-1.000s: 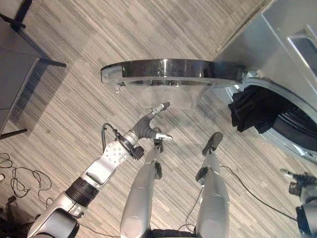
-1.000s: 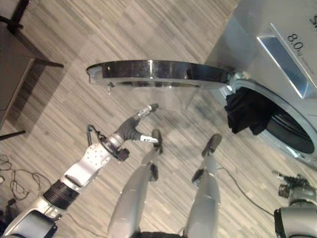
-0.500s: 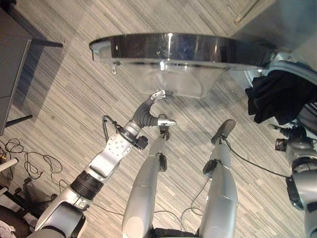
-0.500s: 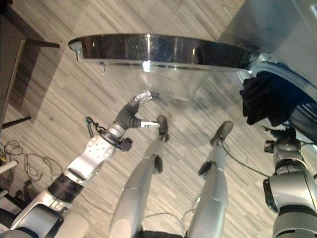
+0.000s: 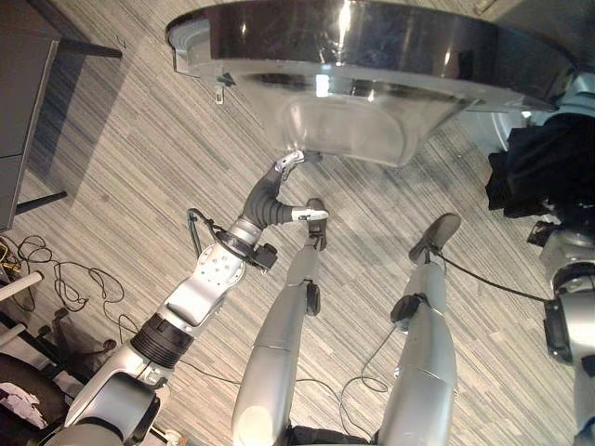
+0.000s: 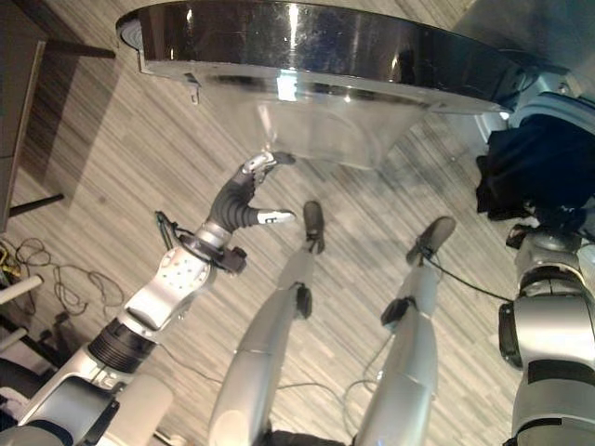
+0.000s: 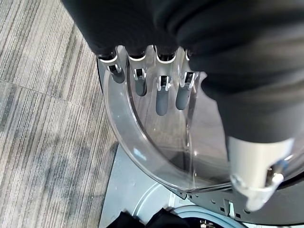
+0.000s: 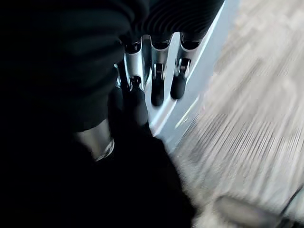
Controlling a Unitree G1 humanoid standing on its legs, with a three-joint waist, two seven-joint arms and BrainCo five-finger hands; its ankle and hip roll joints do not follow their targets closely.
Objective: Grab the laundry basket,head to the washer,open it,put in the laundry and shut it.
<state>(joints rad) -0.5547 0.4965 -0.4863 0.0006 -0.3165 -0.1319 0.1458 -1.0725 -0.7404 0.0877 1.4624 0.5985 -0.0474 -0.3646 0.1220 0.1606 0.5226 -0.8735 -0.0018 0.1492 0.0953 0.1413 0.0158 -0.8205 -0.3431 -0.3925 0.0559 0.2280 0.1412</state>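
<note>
Since a second ago the washer door (image 5: 372, 56) has come to loom larger and higher in the head views, and the whole floor pattern has slid with it, so the camera has moved nearer the machine. The left robot hand (image 5: 279, 190) has sunk with its arm and now reaches up under the door's clear bowl (image 7: 142, 156).

Nearest lies the floor (image 5: 121, 186), grey wood-look planks with fine streaks, running across the room. At about 9 o'clock, loose cords (image 5: 56, 279) lie coiled on it. At 10 o'clock, the dark leg and edge of a piece of furniture (image 5: 28, 93) stand on the planks.

The left robot hand has curved, relaxed fingers (image 7: 161, 102) held against the outer curve of the bowl, thumb (image 5: 307, 215) set apart, holding nothing. At 3 o'clock the right robot hand (image 8: 152, 80) shows its fingers reaching toward dark cloth and a pale curved rim; whether they grip the cloth cannot be told.

Farther off, at 12 o'clock, the washer door stands swung wide open, seen edge-on: a broad round ring, glossy black on its rim with bright glints, and the transparent domed bowl bulging from its middle. At 2 o'clock, the laundry (image 5: 544, 172), a black crumpled garment, hangs at the washer's opening (image 6: 548, 93), just beside the door's hinge side, against the pale grey front.
</note>
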